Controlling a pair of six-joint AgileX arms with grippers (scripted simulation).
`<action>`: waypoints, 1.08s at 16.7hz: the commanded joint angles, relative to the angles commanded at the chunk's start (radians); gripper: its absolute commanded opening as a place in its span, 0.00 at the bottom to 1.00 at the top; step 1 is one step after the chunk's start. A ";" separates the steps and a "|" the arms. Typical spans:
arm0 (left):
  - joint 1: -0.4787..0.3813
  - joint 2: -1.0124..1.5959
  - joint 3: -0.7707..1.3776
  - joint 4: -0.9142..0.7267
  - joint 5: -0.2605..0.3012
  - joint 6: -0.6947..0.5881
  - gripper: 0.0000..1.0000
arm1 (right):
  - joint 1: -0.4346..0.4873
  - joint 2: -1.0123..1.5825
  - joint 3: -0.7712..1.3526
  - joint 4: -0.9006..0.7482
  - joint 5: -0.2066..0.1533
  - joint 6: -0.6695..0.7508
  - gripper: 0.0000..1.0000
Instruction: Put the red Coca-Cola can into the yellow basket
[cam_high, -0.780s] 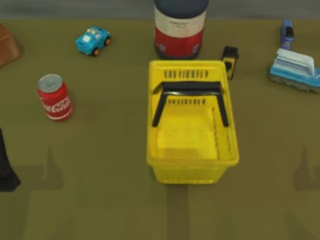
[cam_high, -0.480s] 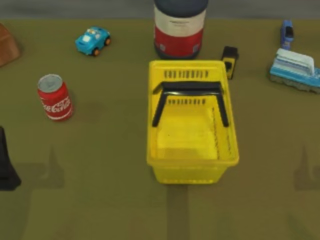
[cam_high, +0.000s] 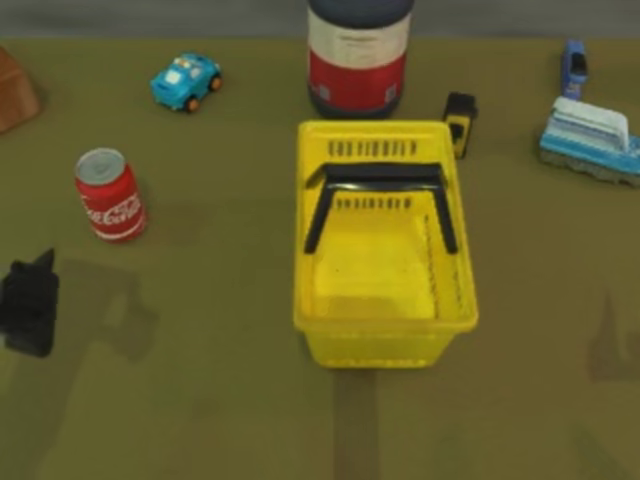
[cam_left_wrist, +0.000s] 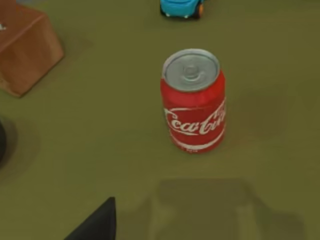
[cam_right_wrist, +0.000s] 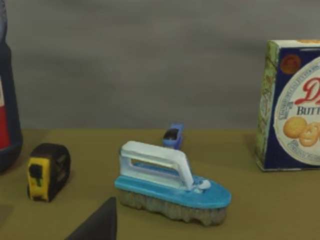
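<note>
While the red Coca-Cola can (cam_high: 110, 195) stands upright on the olive desk (cam_high: 220, 400), well to the left of the yellow basket (cam_high: 384, 335), the left hand (cam_high: 28, 305) hovers near the can, on the side away from the blue toy car (cam_high: 187, 81); whether it is released or clenched cannot be told. Judged from this, the step in hand is the approach: next comes lining up over the smooth aluminium cylinder and closing around its curved wall. The basket is rigid slotted plastic, empty, with its black handle (cam_high: 380, 190) folded across the opening. The right arm is out of the top view.
</note>
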 joint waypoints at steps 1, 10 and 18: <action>-0.010 0.096 0.078 -0.064 0.007 0.031 1.00 | 0.000 0.000 0.000 0.000 0.000 0.000 1.00; -0.058 1.023 0.860 -0.624 0.003 0.311 1.00 | 0.000 0.000 0.000 0.000 0.000 0.000 1.00; -0.043 1.589 1.431 -0.867 -0.063 0.464 1.00 | 0.000 0.000 0.000 0.000 0.000 0.000 1.00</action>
